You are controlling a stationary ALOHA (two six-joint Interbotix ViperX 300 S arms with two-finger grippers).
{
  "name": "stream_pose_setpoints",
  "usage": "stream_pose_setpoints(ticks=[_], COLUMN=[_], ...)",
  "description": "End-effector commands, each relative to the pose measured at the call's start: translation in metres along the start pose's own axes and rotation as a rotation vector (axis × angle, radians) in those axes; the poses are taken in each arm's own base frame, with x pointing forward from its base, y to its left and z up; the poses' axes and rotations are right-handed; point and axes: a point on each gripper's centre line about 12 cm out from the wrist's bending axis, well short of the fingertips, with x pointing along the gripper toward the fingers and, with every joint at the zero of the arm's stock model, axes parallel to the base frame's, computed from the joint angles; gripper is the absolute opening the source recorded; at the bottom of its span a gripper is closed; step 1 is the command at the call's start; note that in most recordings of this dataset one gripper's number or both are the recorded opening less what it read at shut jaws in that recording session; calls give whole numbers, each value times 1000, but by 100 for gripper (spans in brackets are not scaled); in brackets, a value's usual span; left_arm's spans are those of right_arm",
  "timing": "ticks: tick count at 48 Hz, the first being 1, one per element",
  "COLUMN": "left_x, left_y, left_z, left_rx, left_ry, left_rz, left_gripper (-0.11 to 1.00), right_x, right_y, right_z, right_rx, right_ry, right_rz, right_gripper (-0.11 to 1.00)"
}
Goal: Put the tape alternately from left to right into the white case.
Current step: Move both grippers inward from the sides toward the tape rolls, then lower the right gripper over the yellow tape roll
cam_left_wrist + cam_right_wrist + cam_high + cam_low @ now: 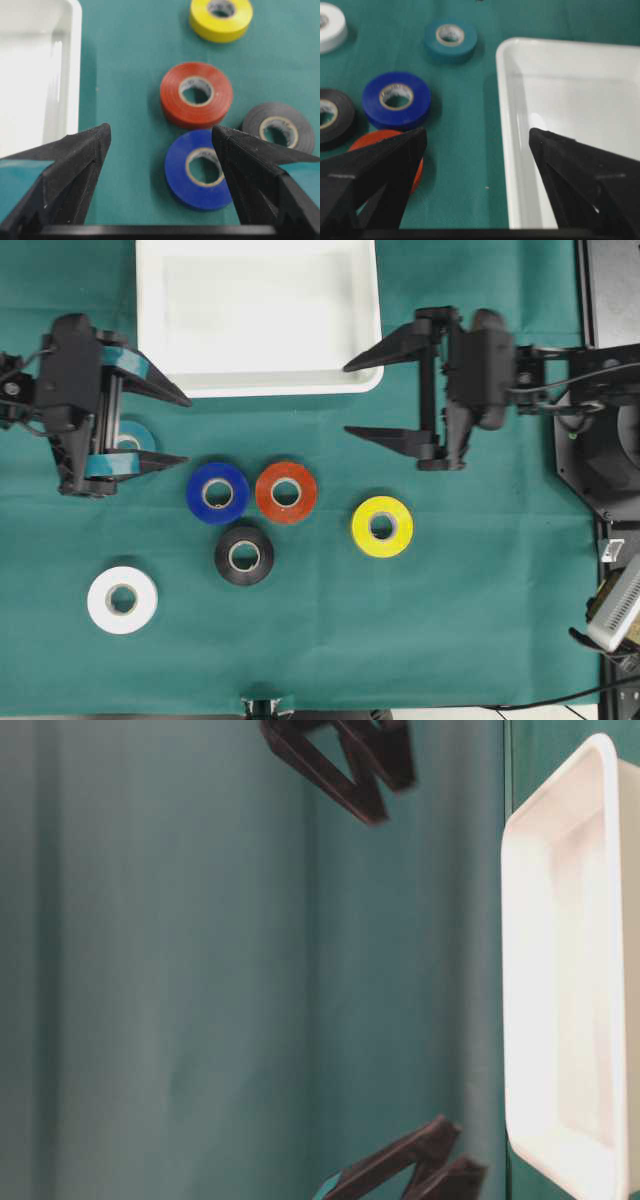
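From overhead, all six rolls lie on the bench below the empty case (pixel 258 315): teal (pixel 133 435) half hidden under the left gripper (pixel 172 428), then blue (pixel 217 492), red (pixel 286 492), black (pixel 244 553), yellow (pixel 382 526) and white (pixel 122 600). The right wrist view shows the teal roll whole. Both grippers, the right (pixel 360 398) included, hang with jaws spread wide, holding nothing.

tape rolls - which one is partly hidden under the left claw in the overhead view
The teal roll. It lies under the open left claw, partly covered by it; the blue, orange-red, black, yellow and white rolls lie fully in the open.
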Motion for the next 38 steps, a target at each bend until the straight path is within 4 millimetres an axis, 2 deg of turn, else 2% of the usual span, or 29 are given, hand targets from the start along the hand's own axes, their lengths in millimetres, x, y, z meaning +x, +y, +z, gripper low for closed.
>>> stream_pose_setpoints(ticks=[1, 9, 17, 38], left_x=[4, 8, 11, 9], left_y=[3, 10, 12, 12], left_z=[13, 10, 6, 0], left_rx=[-4, -15, -17, -19], left_ry=[-16, 31, 58, 98], left_rz=[10, 28, 34, 34], left_gripper=[92, 91, 92, 91], right_x=[12, 35, 48, 50], right_y=[0, 0, 1, 0], right_z=[12, 12, 11, 6], right_rx=[-1, -5, -20, -21], right_ry=[5, 49, 66, 112], right_rz=[-1, -2, 1, -1], right_gripper=[75, 76, 76, 76])
